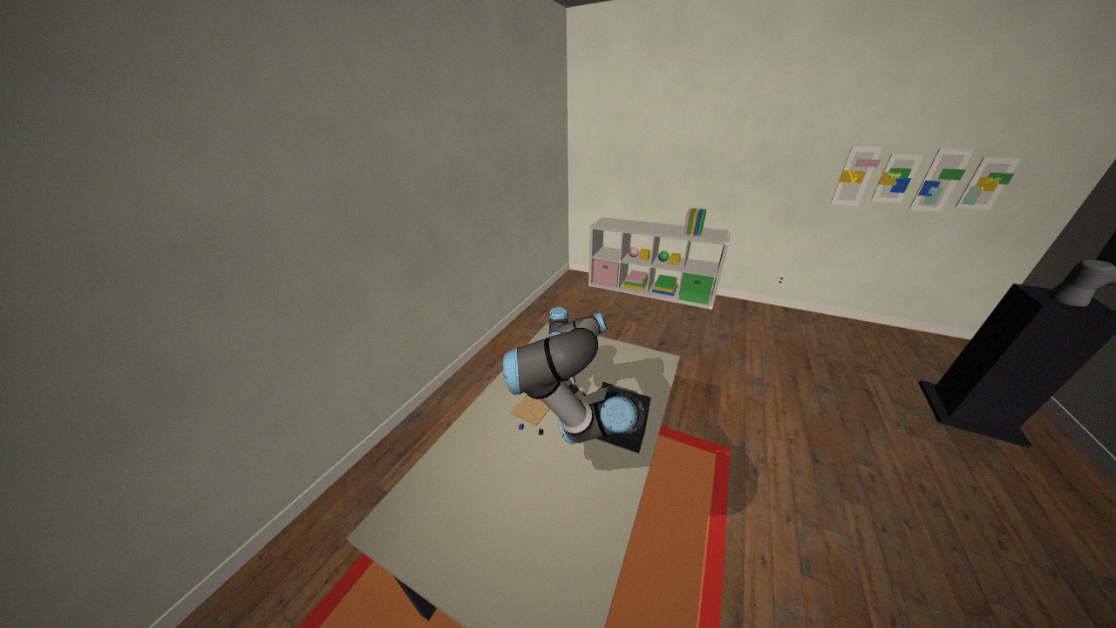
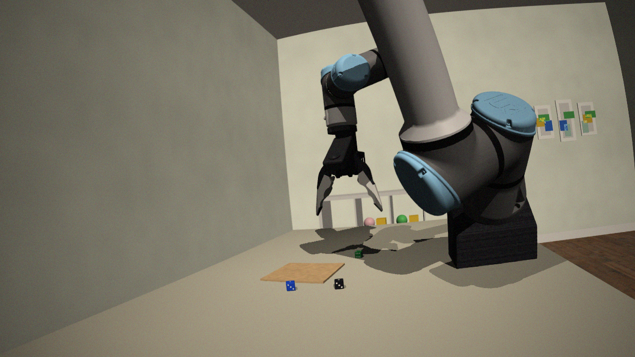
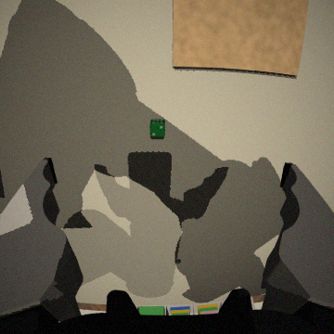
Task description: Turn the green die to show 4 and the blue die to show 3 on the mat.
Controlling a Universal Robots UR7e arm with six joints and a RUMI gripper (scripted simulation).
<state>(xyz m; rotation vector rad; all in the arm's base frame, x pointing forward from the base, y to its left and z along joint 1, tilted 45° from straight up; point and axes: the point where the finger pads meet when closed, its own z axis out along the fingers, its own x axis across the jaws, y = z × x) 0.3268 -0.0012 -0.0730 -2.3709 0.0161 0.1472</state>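
Note:
The green die [image 2: 358, 254] [image 3: 157, 129] lies on the table in the arm's shadow, off the mat; its upper face in the wrist view seems to show two pips. The tan mat [image 1: 527, 410] [image 2: 301, 271] [image 3: 237, 37] is bare. The blue die [image 1: 520, 426] [image 2: 290, 285] sits off the mat's near edge in the exterior view, three pips on its front face. The black die [image 1: 540, 432] [image 2: 339, 283] stands right of it, with three pips in front. Their top numbers are too small to read surely. My gripper [image 2: 349, 212] [image 3: 170, 161] is open and empty, high above the table near the green die.
The arm's dark base [image 1: 639, 429] [image 2: 492, 239] stands on the table [image 1: 499, 523] [image 2: 266, 324], right of the dice. A wall [image 1: 312, 194] [image 2: 133, 133] runs along the left. A shelf [image 1: 659, 262] with toys stands beyond the table's far end.

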